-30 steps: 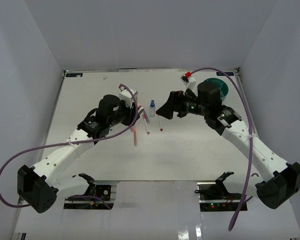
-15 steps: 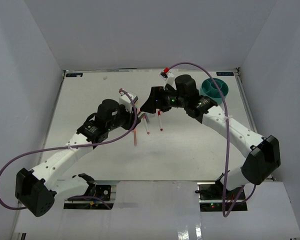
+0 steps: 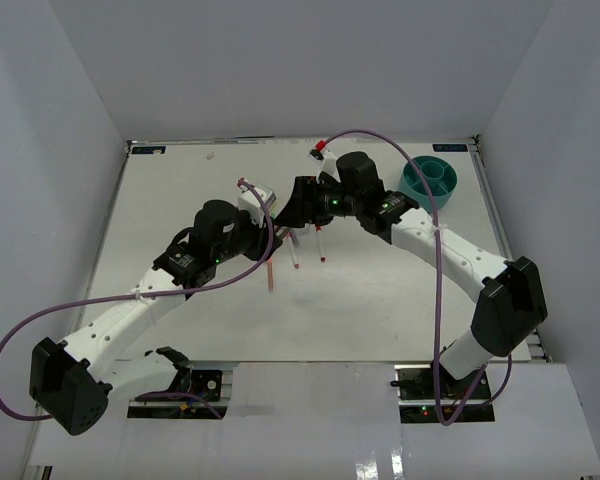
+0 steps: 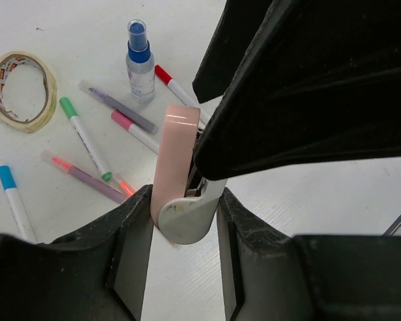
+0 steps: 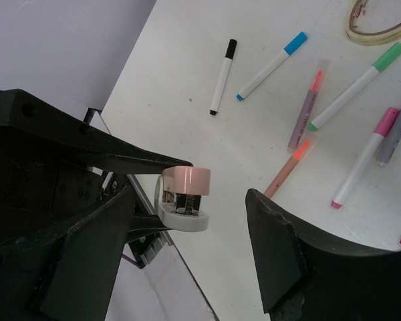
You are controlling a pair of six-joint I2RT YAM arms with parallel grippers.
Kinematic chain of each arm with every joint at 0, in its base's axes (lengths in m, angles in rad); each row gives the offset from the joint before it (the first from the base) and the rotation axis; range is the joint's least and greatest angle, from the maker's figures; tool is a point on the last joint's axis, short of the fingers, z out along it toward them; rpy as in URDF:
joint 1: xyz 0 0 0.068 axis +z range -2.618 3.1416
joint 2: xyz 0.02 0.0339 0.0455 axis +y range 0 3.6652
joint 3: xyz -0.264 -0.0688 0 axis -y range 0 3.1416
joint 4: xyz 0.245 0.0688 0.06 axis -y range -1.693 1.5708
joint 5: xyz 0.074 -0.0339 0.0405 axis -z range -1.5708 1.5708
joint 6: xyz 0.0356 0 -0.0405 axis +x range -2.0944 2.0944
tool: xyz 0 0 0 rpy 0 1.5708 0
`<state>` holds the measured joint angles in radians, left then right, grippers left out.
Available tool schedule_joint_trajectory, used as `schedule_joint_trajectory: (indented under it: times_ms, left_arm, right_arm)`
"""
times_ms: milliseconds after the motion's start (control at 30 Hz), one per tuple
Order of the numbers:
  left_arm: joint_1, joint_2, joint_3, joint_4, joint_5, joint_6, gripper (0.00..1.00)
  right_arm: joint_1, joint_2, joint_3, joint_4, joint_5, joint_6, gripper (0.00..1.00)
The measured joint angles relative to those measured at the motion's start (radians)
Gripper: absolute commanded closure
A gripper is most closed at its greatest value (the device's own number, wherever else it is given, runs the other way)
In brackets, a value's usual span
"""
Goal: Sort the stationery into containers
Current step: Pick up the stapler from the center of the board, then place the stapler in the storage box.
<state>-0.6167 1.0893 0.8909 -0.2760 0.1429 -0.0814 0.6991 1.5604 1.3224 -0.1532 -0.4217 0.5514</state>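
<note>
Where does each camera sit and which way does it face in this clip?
Top external: above and behind the bases, facing down on the table; left arm and right arm show.
Left wrist: on the left arm, facing past the left end effector, shut on a stapler, toward the table.
Right wrist: on the right arm, facing down past the open right end effector at the same stapler.
Shared: both wrist views show the stapler, green pen and tape.

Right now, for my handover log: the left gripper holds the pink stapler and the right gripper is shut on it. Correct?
No. The left gripper holds the pink stapler, but the right gripper is open, spread either side of it, as the right wrist view shows.
</note>
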Motion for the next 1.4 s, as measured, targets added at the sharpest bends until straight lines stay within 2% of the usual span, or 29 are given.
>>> schedule_joint_trajectory:
  times_ms: [233, 700, 933, 1033, 1067, 1100, 1300, 1400]
  left_arm:
    - [0.000, 0.000, 0.000, 0.000, 0.000, -0.002, 0.60]
    - [0.000, -0.001, 0.000, 0.008, 0.000, -0.002, 0.61]
    - [0.000, -0.005, -0.006, 0.014, 0.000, -0.002, 0.59]
    - [0.000, -0.006, -0.011, 0.019, 0.000, -0.002, 0.50]
    - [0.000, -0.006, -0.013, 0.022, 0.000, -0.003, 0.38]
    - [0.000, -0.006, -0.013, 0.023, 0.000, 0.000, 0.32]
    - [-0.001, -0.006, -0.013, 0.022, -0.013, -0.016, 0.03]
    - [-0.001, -0.006, -0.013, 0.015, -0.051, -0.031, 0.02]
  right_arm:
    - [0.019, 0.003, 0.000, 0.009, -0.011, 0.012, 0.32]
    - [0.026, 0.043, 0.000, 0.030, -0.034, 0.022, 0.53]
    - [0.029, 0.047, 0.000, 0.040, -0.037, 0.023, 0.78]
    - [0.030, 0.046, 0.000, 0.039, -0.031, 0.018, 0.88]
    - [0.030, 0.045, 0.000, 0.037, -0.027, 0.017, 0.90]
    - [0.030, 0.043, 0.000, 0.036, -0.025, 0.014, 0.92]
    - [0.026, 0.016, 0.000, 0.013, 0.052, -0.031, 0.92]
    - [0.011, -0.017, 0.000, -0.024, 0.110, -0.068, 0.92]
